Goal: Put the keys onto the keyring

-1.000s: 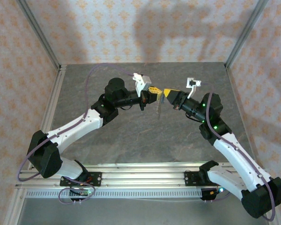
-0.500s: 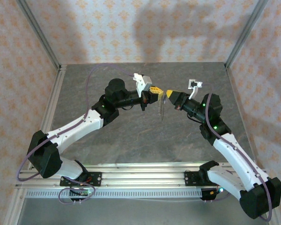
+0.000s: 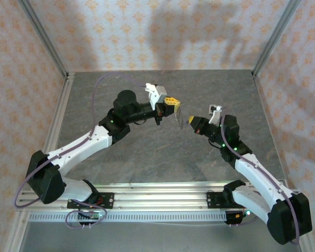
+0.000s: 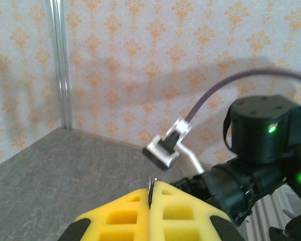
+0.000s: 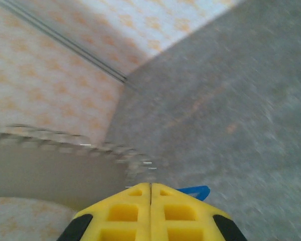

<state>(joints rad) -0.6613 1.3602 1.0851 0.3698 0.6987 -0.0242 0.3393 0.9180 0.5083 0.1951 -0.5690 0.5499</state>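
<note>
From above, left gripper (image 3: 174, 106) and right gripper (image 3: 190, 122) face off mid-air over the table (image 3: 147, 152), keyring (image 3: 179, 116) dangling between them. Left wrist: yellow fingers (image 4: 183, 208) pressed together on the keyring's thin edge. Right wrist: fingers clamped tight, pinching the blue key (image 5: 193, 192), keyring blurred just ahead.

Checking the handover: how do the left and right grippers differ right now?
The left gripper pinches a thin metal sliver, likely the keyring; the right gripper has a blue key poking out beside its fingers. In the top view the left gripper sits farther back than the right gripper. Both are shut, with yellow fingers.
</note>
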